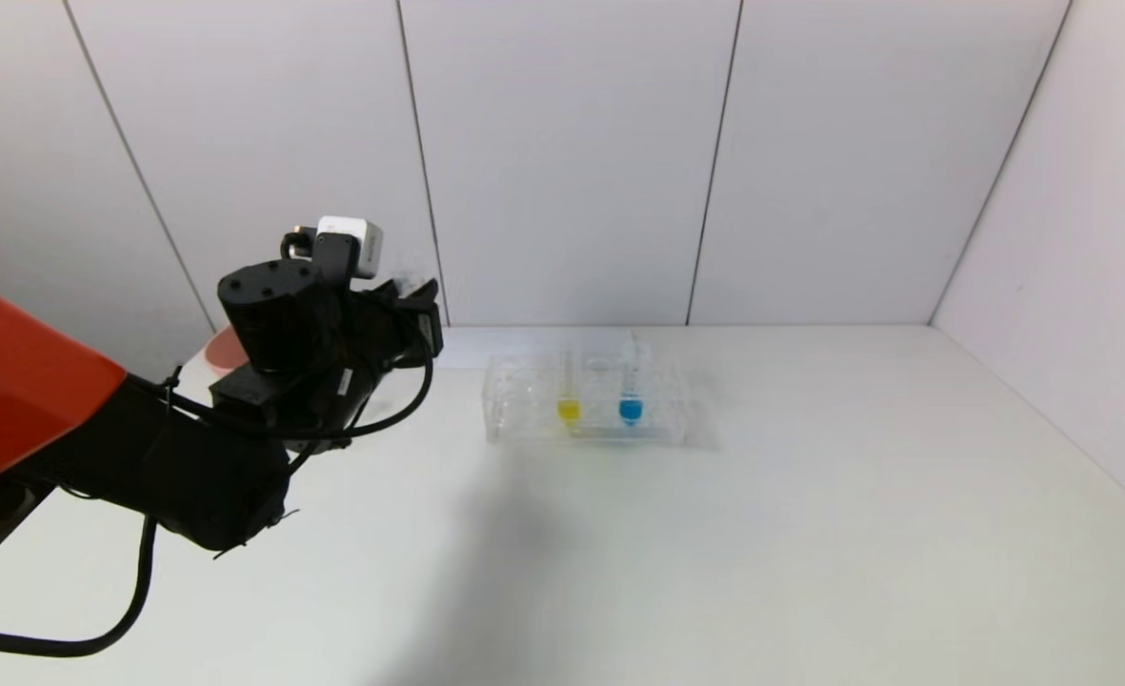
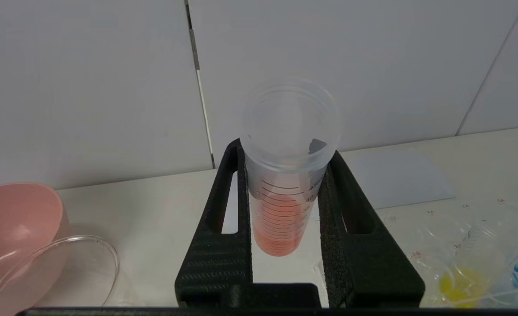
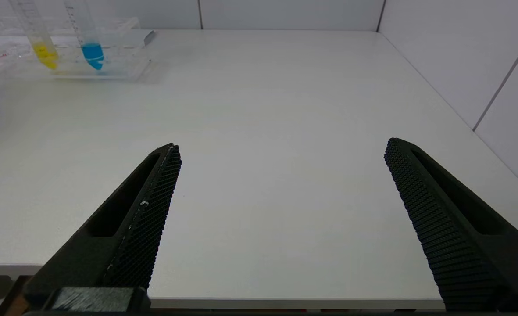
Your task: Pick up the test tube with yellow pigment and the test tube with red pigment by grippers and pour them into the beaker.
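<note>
My left gripper [image 2: 285, 151] is shut on the test tube with red pigment [image 2: 280, 219], which stands upright between the jaws above the table, with red-orange liquid in its bottom. In the head view this gripper [image 1: 421, 322] is raised at the far left, left of the rack. The clear beaker [image 2: 105, 252] stands below and to one side of it, against the pink bowl [image 2: 17, 219]. The test tube with yellow pigment [image 1: 569, 398] stands in the clear rack [image 1: 514, 405]; it also shows in the right wrist view [image 3: 44, 48]. My right gripper [image 3: 283, 145] is open and empty, low over the table's near edge.
A blue-liquid tube [image 1: 630, 395] stands in the rack right of the yellow one. The pink bowl's edge [image 1: 224, 354] peeks out behind my left arm, which hides the beaker in the head view. White walls close the back and right sides.
</note>
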### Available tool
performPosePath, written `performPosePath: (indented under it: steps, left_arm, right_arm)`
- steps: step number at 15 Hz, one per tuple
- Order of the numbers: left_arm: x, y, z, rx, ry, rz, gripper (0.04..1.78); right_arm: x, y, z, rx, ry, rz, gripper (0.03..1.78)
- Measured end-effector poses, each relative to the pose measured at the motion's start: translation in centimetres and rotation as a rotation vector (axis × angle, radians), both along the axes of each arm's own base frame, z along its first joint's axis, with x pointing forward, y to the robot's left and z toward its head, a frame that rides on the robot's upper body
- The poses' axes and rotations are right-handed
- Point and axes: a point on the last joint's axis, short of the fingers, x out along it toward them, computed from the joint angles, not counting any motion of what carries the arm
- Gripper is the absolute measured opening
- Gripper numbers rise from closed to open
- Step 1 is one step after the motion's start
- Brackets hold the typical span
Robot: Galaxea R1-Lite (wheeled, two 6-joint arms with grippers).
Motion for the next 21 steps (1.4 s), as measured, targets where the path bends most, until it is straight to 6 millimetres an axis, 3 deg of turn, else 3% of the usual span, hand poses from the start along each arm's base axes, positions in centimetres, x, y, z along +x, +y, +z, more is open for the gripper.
performPosePath:
  steps: [21]
  left_arm:
    - [1.1,8.7,1.3,0.023,0.040,0.055,0.45]
  right_arm:
    - [0.0,0.0,0.0,0.000,0.000,0.000,1.70]
